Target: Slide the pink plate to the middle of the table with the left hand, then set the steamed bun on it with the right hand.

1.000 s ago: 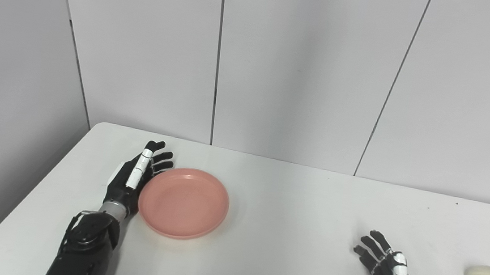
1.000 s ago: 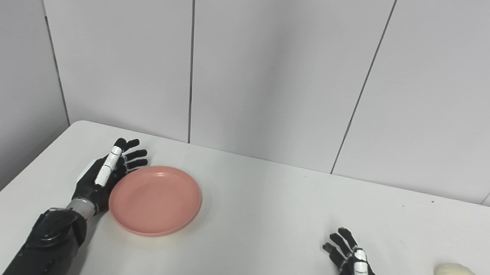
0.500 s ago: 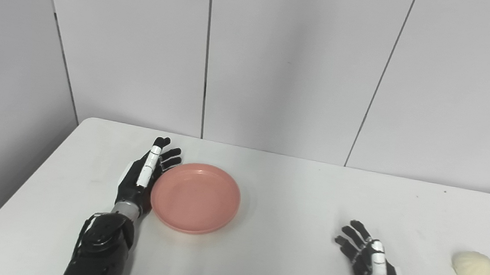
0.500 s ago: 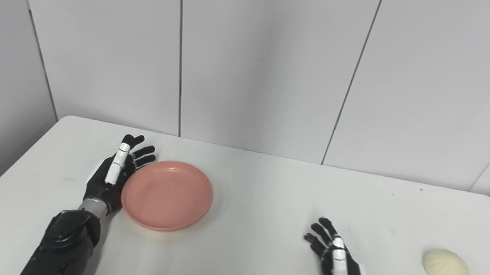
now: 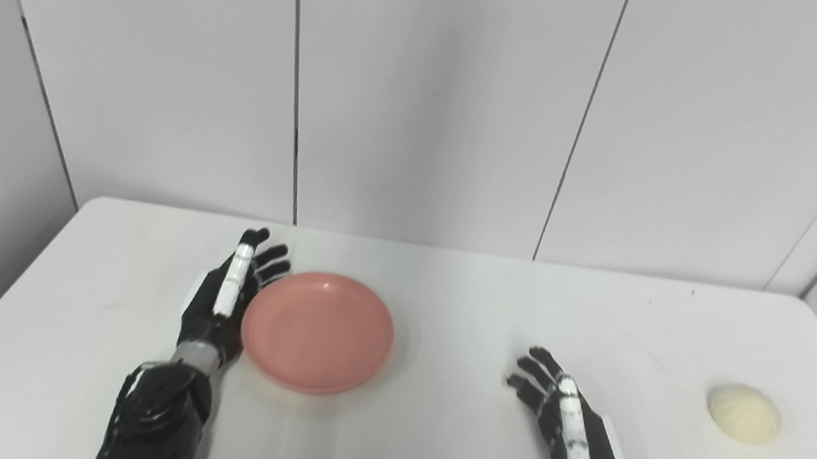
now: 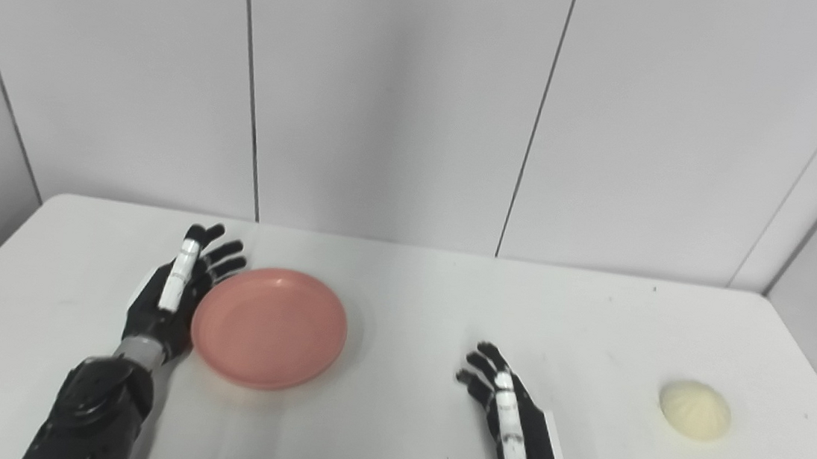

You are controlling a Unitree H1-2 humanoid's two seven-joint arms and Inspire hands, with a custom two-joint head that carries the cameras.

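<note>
Left hand point(image 5: 222, 298) open, edge against left rim of pink plate point(image 5: 318, 331), fingers spread, holding nothing. Right hand point(image 5: 569, 432) open, empty, near bench point(image 5: 461, 302) edge. Steamed bun point(image 5: 743, 414) far right.

The plate point(image 5: 318, 330), left of centre, looks like smooth pink plastic with a soft sheen along its rim. The bun point(image 5: 743, 413), at the right edge, is pale cream and matt, with fine pleats running over its dome. The table point(image 5: 460, 317) is a smooth white surface, faintly glossy, with a few small dark specks. Both the left hand point(image 5: 222, 301) and the right hand point(image 5: 568, 436) have glossy black casings with white, plastic-looking strips. The wall point(image 5: 429, 96) across the top is matt grey panelling with thin dark seams.
</note>
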